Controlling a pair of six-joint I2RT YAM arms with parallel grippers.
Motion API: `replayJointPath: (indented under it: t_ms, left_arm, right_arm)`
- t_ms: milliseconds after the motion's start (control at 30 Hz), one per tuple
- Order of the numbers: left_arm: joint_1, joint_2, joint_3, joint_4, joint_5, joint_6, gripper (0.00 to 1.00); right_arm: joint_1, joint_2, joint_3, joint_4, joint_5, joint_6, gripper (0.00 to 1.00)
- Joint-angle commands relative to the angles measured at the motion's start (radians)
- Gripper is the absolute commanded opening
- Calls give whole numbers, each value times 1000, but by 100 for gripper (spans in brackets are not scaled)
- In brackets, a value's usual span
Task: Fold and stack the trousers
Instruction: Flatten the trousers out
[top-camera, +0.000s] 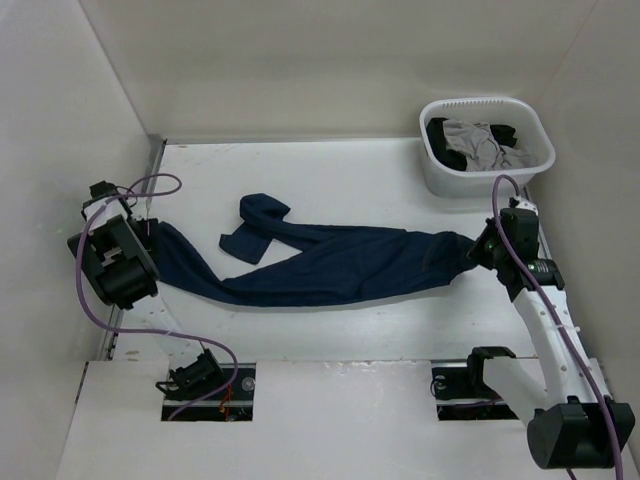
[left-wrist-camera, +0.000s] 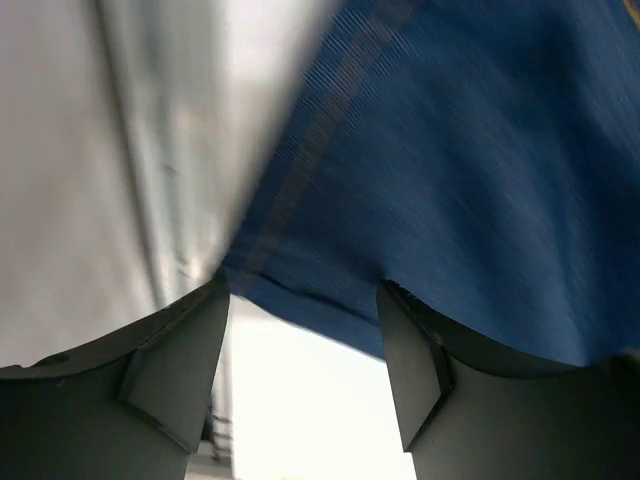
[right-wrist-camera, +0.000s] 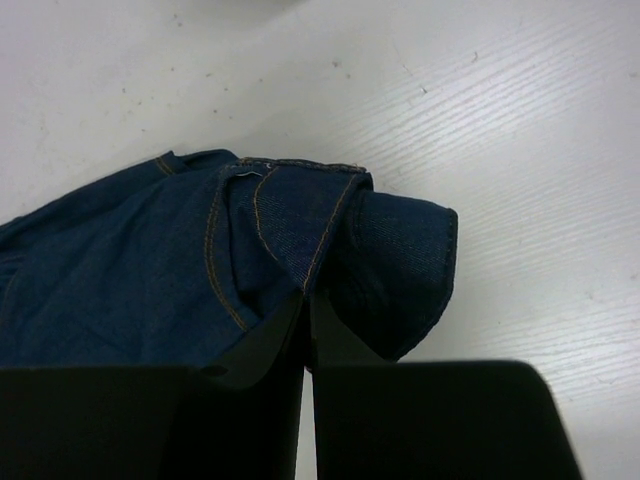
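Across the desk (top-camera: 350, 180): trousers (top-camera: 340, 265), long axis 9-to-3 o'clock.
3 o'clock end: right pincer (right-wrist-camera: 308, 300) clamped on them.
9 o'clock end: left pincer (left-wrist-camera: 303, 292) agape at cloth.

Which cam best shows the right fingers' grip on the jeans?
Right wrist: the fingers of the right gripper pinch a fold of the jeans. Top external shows only that gripper at the jeans' right end, the pinch hidden. Left wrist shows just blurred denim.

White table (top-camera: 330, 175), plain white walls (top-camera: 300, 60)
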Motion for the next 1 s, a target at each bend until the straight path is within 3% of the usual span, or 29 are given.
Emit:
replayJointPath:
  t_ms: [0,33,100,133,233,400,667,900,967]
  left_arm:
    - [6,34,36,100,-60,8,57]
    - [3,46,30,97,-54,23,49]
    - [1,46,-5,105,-40,63,20]
    - [1,34,-28,117,-34,83,10]
    - [13,-19,-67,141,-60,143,0]
    - [95,-122,-57,96,-137,262,0]
    - [158,-337,-238,-32,-175,428,0]
    - [179,-402,-332,-11,-256,530,1]
    - [188,-400,-353,-6,-261,542,1]
  right_arm:
    - [-30,-15,-13,10,-11,19,9]
    - [-43,-10,-15,7,-14,22,9]
    - [-83,3,-13,17,-42,33,9]
    - [-109,19,-3,39,-62,42,8]
    - [-158,89,86,123,-144,63,6]
    - [-158,135,280,74,-149,79,4]
    - [-328,-269,4,-201,-76,272,3]
    - [-348,-472,4,-493,55,347,4]
    - [-347,-503,1,-556,68,373,8]
